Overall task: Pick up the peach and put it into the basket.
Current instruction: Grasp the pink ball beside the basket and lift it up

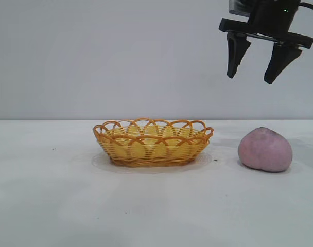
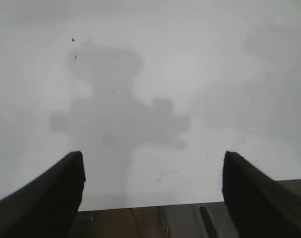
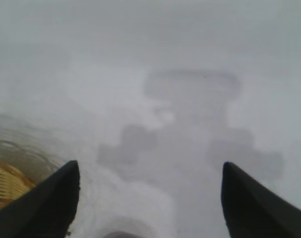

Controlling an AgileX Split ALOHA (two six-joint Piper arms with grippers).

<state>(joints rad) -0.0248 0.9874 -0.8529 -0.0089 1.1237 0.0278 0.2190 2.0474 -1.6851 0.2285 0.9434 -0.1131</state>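
From the outside camera I have the right gripper [image 1: 257, 64] hanging high over the right side of the table [image 1: 48, 206], its two dark fingers spread wide and holding nothing. It sits above the peach [image 1: 264, 150] and a little toward the basket [image 1: 153, 142], which I judge a sensible place to start a straight drop onto the fruit. The peach rests on the table to the right of the basket, apart from it, with bare tabletop between the two. The basket stands upright near the middle, and as far as I can see over its looped rim nothing lies in it, so the pick is not yet made. The left arm does not show here at all. On the left wrist camera the left gripper [image 2: 153, 186] has its fingers wide apart over bare white table, with only its own shadow beneath and nothing between the fingers; I take it to be parked clear of the work. On the right wrist camera the fingers are likewise spread and empty, the gripper's shadow falls on the table, and a corner of the yellow weave shows beside one finger [image 3: 46, 198]. I cannot make out the peach clearly there.
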